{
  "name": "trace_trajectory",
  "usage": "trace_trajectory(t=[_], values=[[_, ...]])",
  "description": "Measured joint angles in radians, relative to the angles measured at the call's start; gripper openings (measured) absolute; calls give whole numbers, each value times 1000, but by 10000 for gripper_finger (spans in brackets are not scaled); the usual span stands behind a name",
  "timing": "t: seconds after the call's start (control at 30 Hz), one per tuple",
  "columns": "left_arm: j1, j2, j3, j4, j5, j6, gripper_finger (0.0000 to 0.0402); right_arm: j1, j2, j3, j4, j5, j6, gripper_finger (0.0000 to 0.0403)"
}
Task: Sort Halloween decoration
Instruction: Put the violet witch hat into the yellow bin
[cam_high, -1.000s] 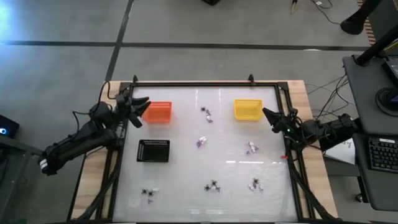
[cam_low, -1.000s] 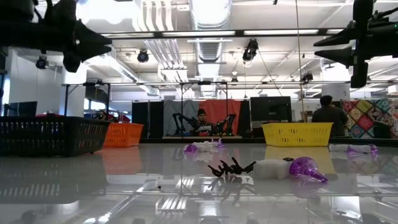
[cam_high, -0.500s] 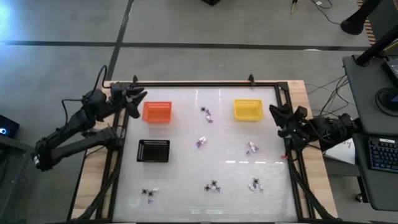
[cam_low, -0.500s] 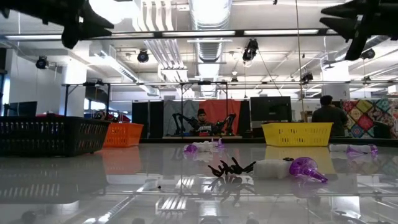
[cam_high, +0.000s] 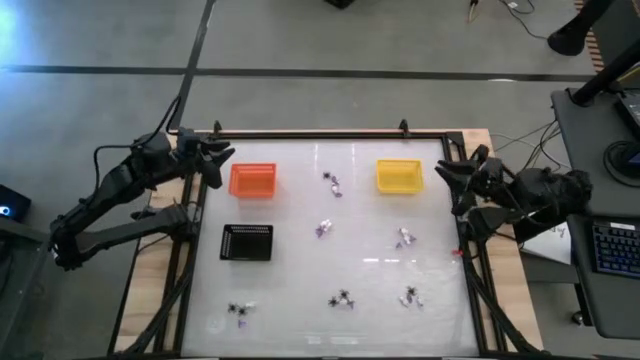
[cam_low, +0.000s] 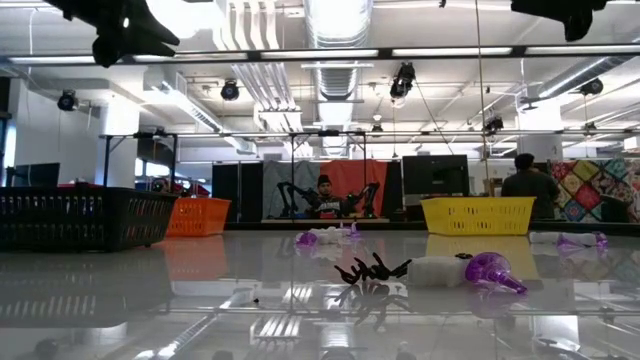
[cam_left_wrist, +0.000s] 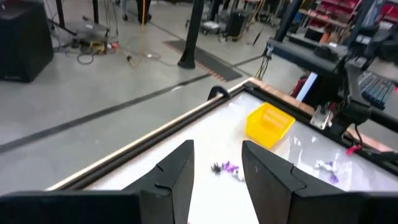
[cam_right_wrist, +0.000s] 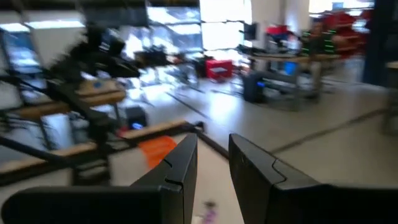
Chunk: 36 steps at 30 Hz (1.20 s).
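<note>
The Halloween decoration lies scattered on the white tabletop in small clusters: purple and white pieces (cam_high: 332, 182) (cam_high: 323, 229) (cam_high: 404, 238) (cam_high: 410, 296), a black spider (cam_high: 343, 299) (cam_low: 372, 270), and another cluster (cam_high: 239, 309) near the front left. My left gripper (cam_high: 226, 160) (cam_left_wrist: 217, 177) hangs open high over the far left corner, beside the orange tray (cam_high: 252, 180). My right gripper (cam_high: 445, 175) (cam_right_wrist: 213, 165) hangs open high at the right edge, beside the yellow tray (cam_high: 399, 175). Nothing is between either pair of fingers.
A black tray (cam_high: 247, 242) stands left of centre. A dark frame rail (cam_high: 330, 134) runs along the table's far edge, with posts down both sides. In the low view people (cam_low: 324, 190) (cam_low: 525, 180) are in the room beyond the table.
Both grippers have risen well above the table. My left gripper has also tipped from pointing down toward level and drawn back toward the far left corner. My right gripper has rolled about its own axis and pulled back slightly toward the right edge. No trinket has moved.
</note>
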Motion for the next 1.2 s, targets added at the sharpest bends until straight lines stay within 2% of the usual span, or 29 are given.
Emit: trace_trajectory(t=[0.1,0.2,0.37,0.5,0.67,0.9,1.13,1.2], values=[[0,9,22,-26,0,-5,118,0,66,62,-77,56,18,82],[0,12,41,-32,0,-8,118,-5,134,100,-115,56,46,90],[0,-3,57,-38,0,15,118,-38,259,120,-106,56,95,124],[0,-15,61,-106,0,61,118,-83,362,125,-98,46,177,151],[0,-22,53,-192,1,99,118,-155,509,125,-65,-71,229,161],[0,-8,48,-207,15,140,118,-269,748,142,140,-303,204,156],[0,9,47,-231,35,187,118,-339,943,248,129,-361,163,150],[0,12,47,-232,35,195,118,-359,987,284,134,-415,121,152]])
